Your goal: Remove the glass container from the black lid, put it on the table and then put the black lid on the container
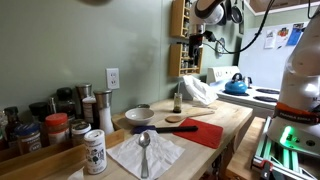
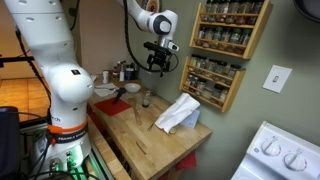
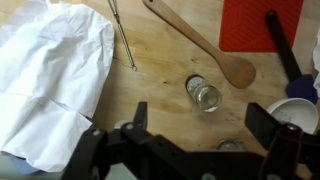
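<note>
In the wrist view a white cloth point(image 3: 50, 70) fills the left side, at 9 to 10 o'clock from the hand point(image 3: 198, 120), and the picture border cuts it off. A thin metal rod point(image 3: 124, 38) lies just beside its right border. The 2 fingers point(image 3: 135, 128) of the hand stand wide apart, with nothing held between them. The glass container point(image 3: 204, 94) stands upright at 12 o'clock from the hand. It is seen from above through its mouth and touches neither finger. The head of a wooden spoon point(image 3: 200, 45) lies close to it at 2 o'clock. Farther right, a red mat point(image 3: 258, 25) lies at the top border, a black handle point(image 3: 285, 50) lies partly on it, and a white bowl point(image 3: 295, 112) at 3 o'clock is cut by the border.

In both exterior views the hand point(image 1: 196, 42) point(image 2: 157, 62) hangs high over the table point(image 1: 235, 120) point(image 2: 150, 150). The glass container point(image 1: 177, 100) point(image 2: 146, 99) stands well below it at 6 o'clock, beside the white cloth point(image 1: 197, 90) point(image 2: 180, 112).

The container is too small in these views to tell whether the black lid sits under it. A round blurred thing near the bottom border of the wrist view, near the right finger, cannot be named.

Bare wood lies open at 9 o'clock of the container, between it and the cloth. In an exterior view more wood is free toward the near table edge.
</note>
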You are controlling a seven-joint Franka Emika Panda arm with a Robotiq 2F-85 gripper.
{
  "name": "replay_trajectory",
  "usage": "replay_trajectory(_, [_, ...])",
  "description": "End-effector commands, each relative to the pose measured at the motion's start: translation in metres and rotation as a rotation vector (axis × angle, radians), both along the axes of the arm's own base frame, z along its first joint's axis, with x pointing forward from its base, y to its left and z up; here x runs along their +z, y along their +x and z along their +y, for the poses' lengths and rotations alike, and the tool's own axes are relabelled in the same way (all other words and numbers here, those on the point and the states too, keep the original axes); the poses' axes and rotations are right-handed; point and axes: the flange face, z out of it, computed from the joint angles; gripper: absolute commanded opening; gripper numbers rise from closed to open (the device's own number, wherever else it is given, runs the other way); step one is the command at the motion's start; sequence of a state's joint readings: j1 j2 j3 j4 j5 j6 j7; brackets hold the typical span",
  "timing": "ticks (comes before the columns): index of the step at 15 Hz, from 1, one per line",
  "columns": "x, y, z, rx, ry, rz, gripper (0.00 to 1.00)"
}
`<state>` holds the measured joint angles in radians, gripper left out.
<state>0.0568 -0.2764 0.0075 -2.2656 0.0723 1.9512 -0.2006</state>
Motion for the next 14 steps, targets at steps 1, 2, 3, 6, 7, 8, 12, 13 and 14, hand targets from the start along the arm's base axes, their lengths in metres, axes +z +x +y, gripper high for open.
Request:
replay_trajectory(1, [0.001, 0.001, -0.006, -0.009, 0.002, 0.0, 1.0])
replay_trajectory(2, [0.001, 0.001, -0.01, -0.016, 0.004, 0.0, 1.0])
replay_trajectory(3, [-0.004, 0.002, 0.002, -0.017, 0.006, -0.006, 1.0])
replay_trajectory(6, [-0.013, 0.0, 0.033, -0.037, -0.008, -0.012, 1.0])
replay_trajectory(7, [-0.017, 0.0, 0.046, -0.045, -0.003, -0.018, 1.0])
replay_trajectory(8, [-0.023, 0.0, 0.06, -0.051, -0.019, -0.026, 1.0])
replay_trajectory(12, [-0.057, 0.005, 0.097, -0.124, -0.032, -0.082, 1.0])
replay_trajectory(13, [-0.067, 0.007, 0.104, -0.141, -0.032, -0.094, 1.0])
replay_trajectory(14, [-0.078, 0.009, 0.11, -0.158, -0.027, -0.095, 1.0])
